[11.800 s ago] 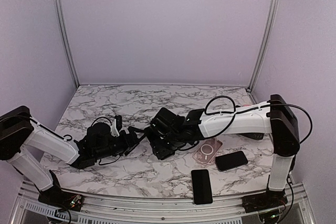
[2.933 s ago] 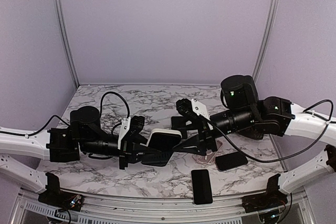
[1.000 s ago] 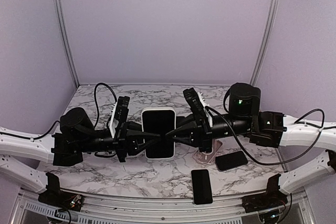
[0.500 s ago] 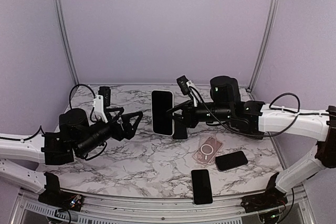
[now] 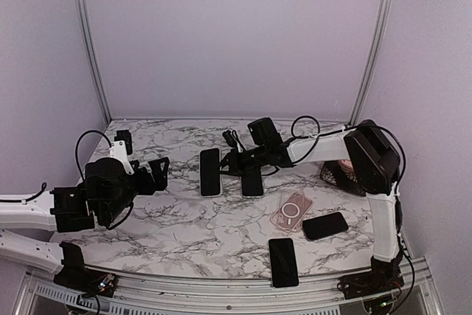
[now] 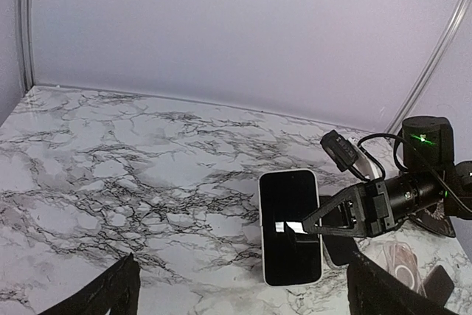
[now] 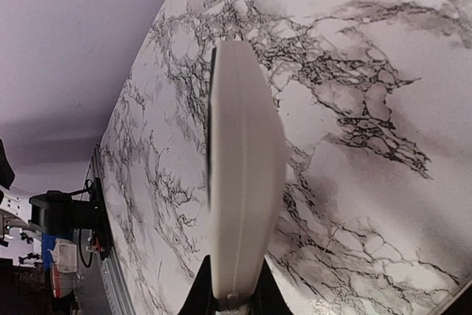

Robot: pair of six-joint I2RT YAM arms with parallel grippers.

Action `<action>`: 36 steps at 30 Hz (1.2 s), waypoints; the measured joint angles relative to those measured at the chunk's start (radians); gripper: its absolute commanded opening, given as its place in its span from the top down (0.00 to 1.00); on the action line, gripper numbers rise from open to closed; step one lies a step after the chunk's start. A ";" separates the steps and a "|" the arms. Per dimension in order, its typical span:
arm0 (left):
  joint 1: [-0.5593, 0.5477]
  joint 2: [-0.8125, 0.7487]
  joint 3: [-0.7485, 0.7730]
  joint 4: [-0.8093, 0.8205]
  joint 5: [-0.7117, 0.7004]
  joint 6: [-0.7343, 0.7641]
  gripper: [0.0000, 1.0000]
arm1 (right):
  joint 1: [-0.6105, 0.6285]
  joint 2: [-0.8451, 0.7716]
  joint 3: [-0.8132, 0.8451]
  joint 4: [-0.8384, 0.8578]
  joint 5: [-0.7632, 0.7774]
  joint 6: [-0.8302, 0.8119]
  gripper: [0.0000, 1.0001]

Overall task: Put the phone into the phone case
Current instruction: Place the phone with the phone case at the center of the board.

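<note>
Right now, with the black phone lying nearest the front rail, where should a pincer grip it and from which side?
Probably from straight above, closing across its two long edges near the middle. The black phone lies flat, with bare table along both long sides, while its near short end sits by the front rail. The right pincer is shut on the white phone.

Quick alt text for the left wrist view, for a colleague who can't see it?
A white-edged phone, screen up, is pinched at one long edge by the right tool over the marble table. The left tool is open, its fingers at the bottom corners.
</note>
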 measured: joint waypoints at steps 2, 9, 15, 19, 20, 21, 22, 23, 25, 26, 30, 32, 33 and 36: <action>0.012 0.011 0.000 -0.010 -0.002 -0.002 0.01 | -0.005 0.040 0.014 0.006 -0.038 0.028 1.00; 0.045 0.075 0.000 -0.018 0.002 -0.001 0.01 | -0.024 0.121 0.047 0.029 -0.122 0.098 0.94; 0.064 0.117 0.000 -0.017 0.016 0.004 0.01 | -0.058 0.163 0.054 0.079 -0.162 0.164 0.96; 0.078 0.138 0.000 -0.017 0.025 0.006 0.01 | -0.066 0.201 0.100 0.081 -0.180 0.188 0.95; 0.082 0.141 0.000 -0.017 0.029 0.006 0.01 | -0.066 0.206 0.108 0.080 -0.179 0.192 0.95; 0.085 0.144 0.000 -0.017 0.031 0.006 0.01 | -0.066 0.208 0.109 0.082 -0.176 0.195 0.94; 0.087 0.145 0.000 -0.016 0.032 0.006 0.01 | -0.066 0.208 0.109 0.080 -0.172 0.198 0.91; 0.090 0.146 0.000 -0.016 0.034 0.006 0.01 | -0.066 0.208 0.109 0.080 -0.168 0.201 0.86; 0.095 0.147 0.000 -0.016 0.038 0.006 0.01 | -0.066 0.208 0.109 0.079 -0.153 0.209 0.79; 0.098 0.147 0.000 -0.016 0.039 0.006 0.01 | -0.066 0.208 0.108 0.077 -0.130 0.209 0.75; 0.107 0.150 0.000 -0.016 0.047 0.006 0.01 | -0.071 0.208 0.087 0.072 -0.022 0.209 0.65; 0.109 0.152 0.000 -0.016 0.051 0.006 0.01 | -0.076 0.208 0.080 0.072 0.000 0.209 0.64; 0.109 0.152 0.000 -0.016 0.055 0.006 0.01 | -0.076 0.206 0.080 0.072 0.010 0.206 0.64; 0.109 0.152 0.000 -0.016 0.062 0.005 0.01 | -0.075 0.205 0.091 0.059 0.042 0.185 0.64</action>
